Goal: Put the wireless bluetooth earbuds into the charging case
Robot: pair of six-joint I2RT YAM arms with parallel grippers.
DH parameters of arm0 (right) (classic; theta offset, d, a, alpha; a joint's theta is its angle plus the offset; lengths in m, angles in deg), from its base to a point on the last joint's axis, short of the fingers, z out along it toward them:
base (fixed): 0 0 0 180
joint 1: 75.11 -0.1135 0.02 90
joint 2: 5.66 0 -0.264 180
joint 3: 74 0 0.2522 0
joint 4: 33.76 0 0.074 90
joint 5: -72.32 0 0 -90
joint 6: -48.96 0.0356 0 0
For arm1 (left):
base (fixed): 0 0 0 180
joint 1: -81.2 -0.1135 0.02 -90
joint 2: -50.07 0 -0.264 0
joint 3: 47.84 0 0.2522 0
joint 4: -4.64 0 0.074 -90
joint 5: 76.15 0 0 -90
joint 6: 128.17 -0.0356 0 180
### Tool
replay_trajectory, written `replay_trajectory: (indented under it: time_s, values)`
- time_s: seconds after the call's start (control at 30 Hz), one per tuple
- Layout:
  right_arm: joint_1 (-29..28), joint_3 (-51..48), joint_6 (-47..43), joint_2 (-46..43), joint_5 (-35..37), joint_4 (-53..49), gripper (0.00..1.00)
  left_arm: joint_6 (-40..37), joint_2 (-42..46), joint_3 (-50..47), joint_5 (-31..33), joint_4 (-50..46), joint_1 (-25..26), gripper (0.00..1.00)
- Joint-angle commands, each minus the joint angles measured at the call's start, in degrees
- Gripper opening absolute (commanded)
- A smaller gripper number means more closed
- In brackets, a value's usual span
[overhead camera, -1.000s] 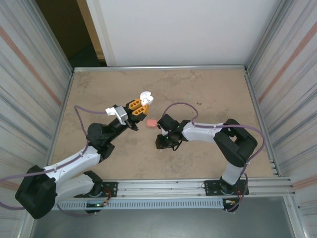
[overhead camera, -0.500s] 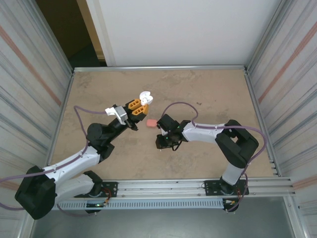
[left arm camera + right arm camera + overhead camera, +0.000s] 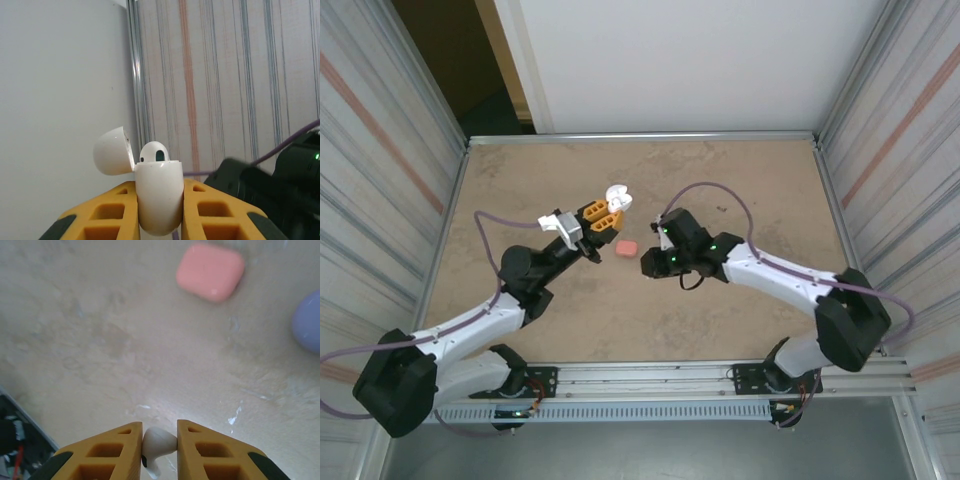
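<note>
From their bases at the near edge of the table (image 3: 740, 180), both arms reach towards the middle. The right gripper (image 3: 160, 432) points down at the tabletop, and its two orange fingers (image 3: 122, 450) are clamped on a white earbud (image 3: 158, 444). The earbud's rounded body is pinched between the tips, clear of the surface, and its lower part drops out of the wrist view. In the top view this right gripper (image 3: 652, 263) hangs just right of a pink case (image 3: 626, 246), which lies closed and flat on the table. The wrist camera sees the pink case (image 3: 210, 272) farther out, with a rounded purple object (image 3: 309, 322) cut off by the frame edge beside it. The left gripper (image 3: 604, 211) sits a little beyond the pink case and is raised. It is closed on a white charging case (image 3: 159, 200), held upright between its orange fingers (image 3: 112, 212). The case's lid (image 3: 112, 150) is swung open to the side, and a second white earbud (image 3: 154, 152) sits in the opening with its rounded head showing above the rim. From above, the white charging case (image 3: 615, 197) is the farthest thing along the left arm.
</note>
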Motion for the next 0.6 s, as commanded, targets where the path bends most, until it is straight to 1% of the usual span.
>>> replay_trajectory:
  time_s: [0.0, 0.33, 0.57]
  values:
    - [1.65, 0.71, -1.67, -5.22, -1.13, -1.78, 0.22, -0.46, -0.53, 1.03, 0.58, 2.89, 0.36, 0.0]
    - [7.12, 3.78, -2.89, -16.68, -2.55, -0.6, 0.23, 0.59, -3.31, 2.0, -0.18, 4.4, 0.36, 0.0]
    - [8.93, 8.38, -4.26, -20.45, -3.28, 2.02, 0.23, 1.17, -4.8, 2.63, -0.47, 4.87, 0.4, 0.0]
